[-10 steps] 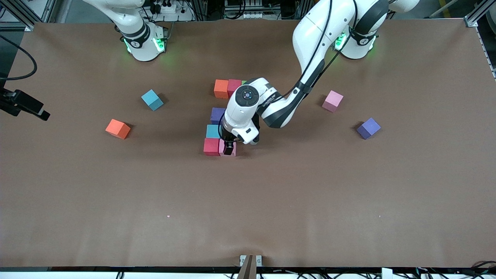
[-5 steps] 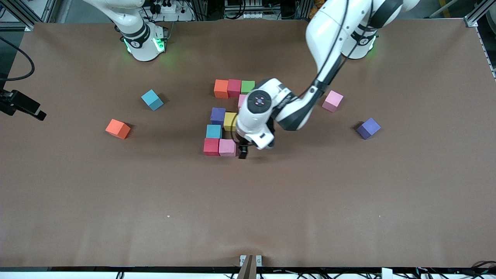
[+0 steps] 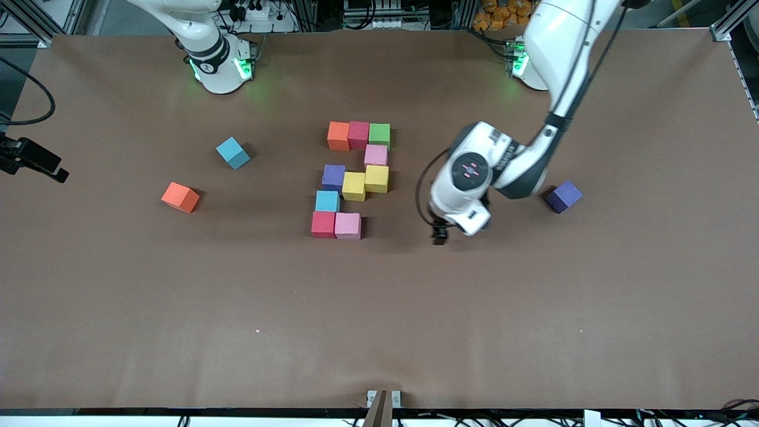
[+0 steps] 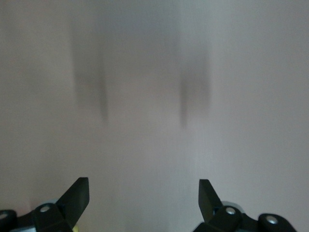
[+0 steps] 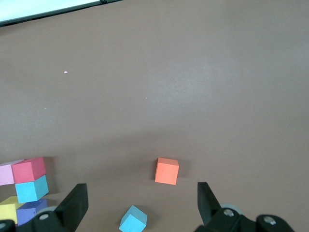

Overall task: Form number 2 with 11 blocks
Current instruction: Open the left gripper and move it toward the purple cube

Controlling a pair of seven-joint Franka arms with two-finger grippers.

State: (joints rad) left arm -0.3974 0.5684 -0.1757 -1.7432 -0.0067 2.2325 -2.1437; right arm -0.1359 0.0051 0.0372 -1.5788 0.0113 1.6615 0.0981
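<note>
Ten blocks sit mid-worktop as an unfinished number 2 (image 3: 353,179). Its top row, nearest the robots' edge, is an orange block (image 3: 338,136), a red block (image 3: 358,134) and a green block (image 3: 379,134), touching side by side. Below the green one lies a pink block (image 3: 376,155), and below that a yellow block (image 3: 377,178). A second yellow block (image 3: 353,185) touches it, and a purple block (image 3: 333,177) ends that row toward the right arm's end. Next comes a light blue block (image 3: 327,201), then the bottom row, nearest the front camera: a second red block (image 3: 323,225) and a second pink block (image 3: 347,226), touching. Four blocks lie loose: a blue block (image 3: 232,152) and, nearer the front edge, an orange block (image 3: 180,197), both toward the right arm's end, well apart from the figure; and a purple block (image 3: 564,196) and a pink one, the pink now hidden under the left arm, toward the left arm's end. The left hand (image 3: 439,237) hangs over bare worktop (image 3: 379,332) between the figure and that purple block, fingers (image 4: 77,195) spread wide and holding nothing. The right arm waits at its edge of the worktop; the right hand (image 5: 142,205) is wide open and empty, looking down on the loose orange and blue blocks.
</note>
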